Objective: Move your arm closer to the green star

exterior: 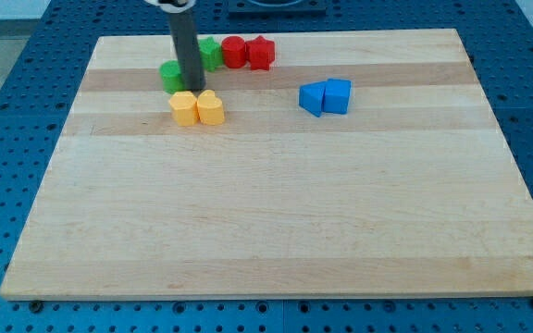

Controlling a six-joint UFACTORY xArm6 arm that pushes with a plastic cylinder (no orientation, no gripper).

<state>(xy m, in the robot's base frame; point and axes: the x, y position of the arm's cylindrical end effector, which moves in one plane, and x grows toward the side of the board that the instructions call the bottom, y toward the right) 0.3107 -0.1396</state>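
My dark rod comes down from the view's top, and my tip (193, 90) rests on the board at the upper left. One green block (169, 76) sits just left of the tip, touching or nearly touching the rod; its shape is not clear. A second green block (211, 53), which looks like the star, lies just above and right of the tip, partly hidden behind the rod. Two yellow blocks (184, 108) (211, 108) sit side by side just below the tip.
Two red blocks (234, 51) (261, 53) sit in a row right of the star-like green block near the board's top edge. Two blue blocks (312, 98) (338, 95) touch each other right of centre. The wooden board (276, 222) lies on a blue perforated table.
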